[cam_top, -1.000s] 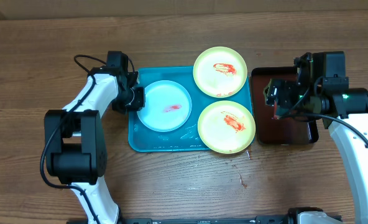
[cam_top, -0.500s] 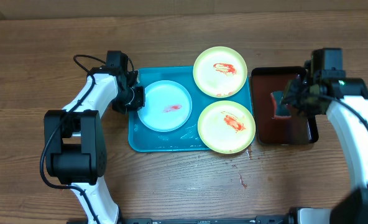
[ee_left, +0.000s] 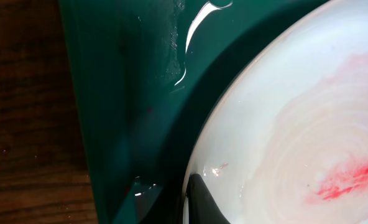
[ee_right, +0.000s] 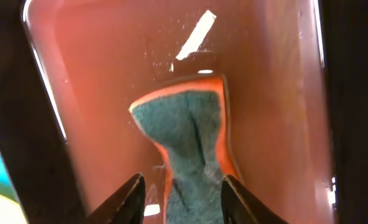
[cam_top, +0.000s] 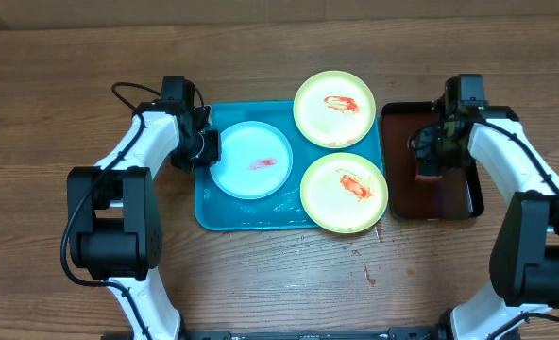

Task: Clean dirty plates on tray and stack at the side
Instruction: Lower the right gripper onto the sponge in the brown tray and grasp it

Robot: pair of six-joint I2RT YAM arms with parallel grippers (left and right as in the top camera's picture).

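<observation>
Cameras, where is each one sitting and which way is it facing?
Overhead: above the table, facing straight down at the turquoise tray, three plates, brown tray; left arm and right arm show.
Left wrist: on the left arm, facing down at the blue-white plate; one fingertip shows.
Right wrist: facing down into the brown tray; its two fingers pinch the sponge.
Shared: overhead and left wrist both show the blue-white plate.
</observation>
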